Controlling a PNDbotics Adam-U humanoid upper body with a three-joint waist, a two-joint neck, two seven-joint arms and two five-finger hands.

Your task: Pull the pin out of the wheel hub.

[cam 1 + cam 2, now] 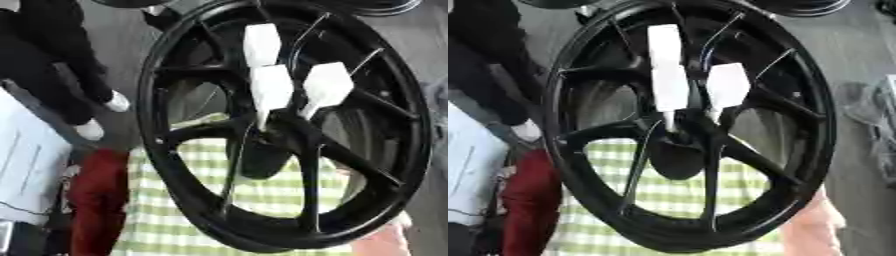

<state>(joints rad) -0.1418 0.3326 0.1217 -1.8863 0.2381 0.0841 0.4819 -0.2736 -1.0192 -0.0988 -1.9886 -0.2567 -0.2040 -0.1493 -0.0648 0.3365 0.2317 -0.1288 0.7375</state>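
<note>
A large black spoked wheel [153,100] stands tilted and fills most of both views. Three white pins stick out around its hub [273,127]: one high up [261,44], one in the middle [271,90] and one to the right [328,85]. Each has a wide white handle that narrows to a thin tip at the hub. In the right eye view too three white pins show, two in a column and one to the right. Neither of my hands shows in either view.
A green and white checked cloth [175,220] lies under the wheel. A red object [96,200] and a white box [26,160] sit at the left, something pink [385,242] at the lower right. A person's dark legs and white shoes [114,102] stand at the upper left.
</note>
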